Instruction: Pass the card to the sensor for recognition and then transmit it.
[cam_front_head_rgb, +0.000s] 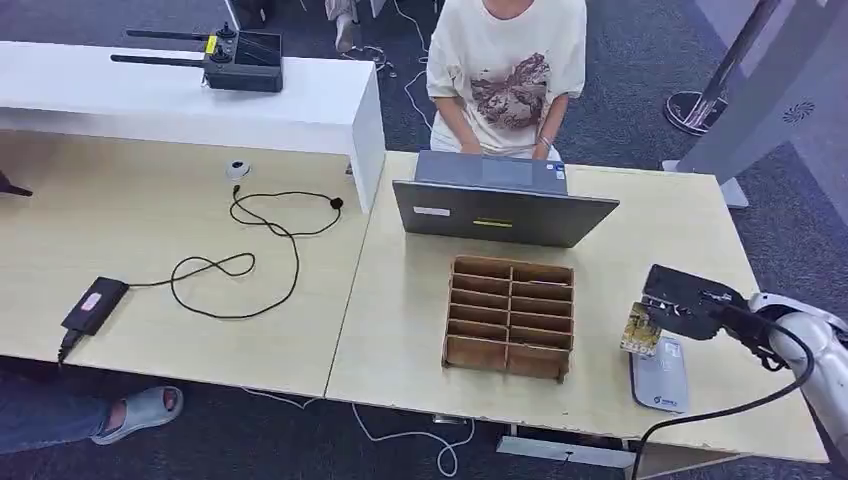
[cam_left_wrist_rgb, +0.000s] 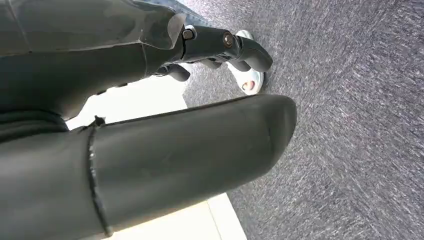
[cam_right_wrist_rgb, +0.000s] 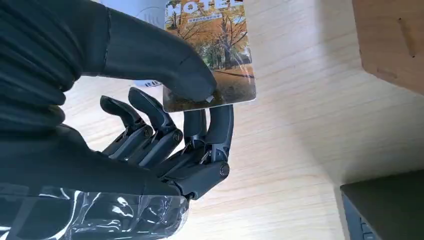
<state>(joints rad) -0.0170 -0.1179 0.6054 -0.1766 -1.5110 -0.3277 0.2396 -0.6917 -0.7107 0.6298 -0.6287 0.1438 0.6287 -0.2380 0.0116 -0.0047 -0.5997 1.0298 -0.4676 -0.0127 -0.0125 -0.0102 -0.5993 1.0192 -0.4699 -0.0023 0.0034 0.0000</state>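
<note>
Two pale wooden tables (cam_front_head_rgb: 200, 260) stand on grey carpet. On the right one sits a brown box with slots (cam_front_head_rgb: 510, 315). Right of it, the right hand (cam_front_head_rgb: 690, 300) pinches a picture card (cam_front_head_rgb: 641, 330) just above a flat grey sensor (cam_front_head_rgb: 662, 380). The left hand (cam_left_wrist_rgb: 220, 45) has its fingers stretched out, holding nothing.
</note>
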